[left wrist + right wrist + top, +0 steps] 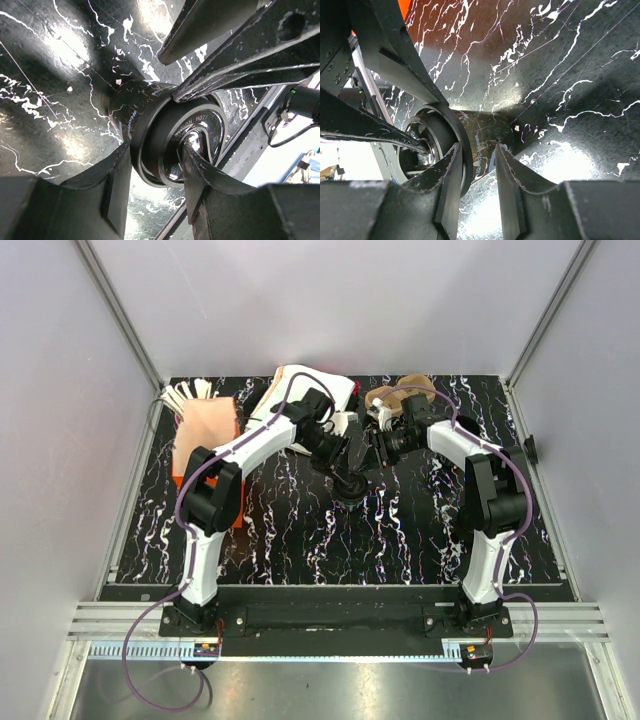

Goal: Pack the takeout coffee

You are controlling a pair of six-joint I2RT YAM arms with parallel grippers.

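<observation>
The takeout coffee is a small black cup with a glossy black lid, standing mid-table where both arms meet. My left gripper is shut on the lid's edge, with one finger outside the rim and the other pressed into the lid's top. My right gripper is at the cup's side. Its jaws are partly apart, one finger over the lid rim and the other against the cup wall. Whether they squeeze the cup is unclear.
The brown cardboard cup tray lies at the back right. White paper sits at the back centre. A pink holder with wooden stirrers stands at the back left. Grey walls close in both sides.
</observation>
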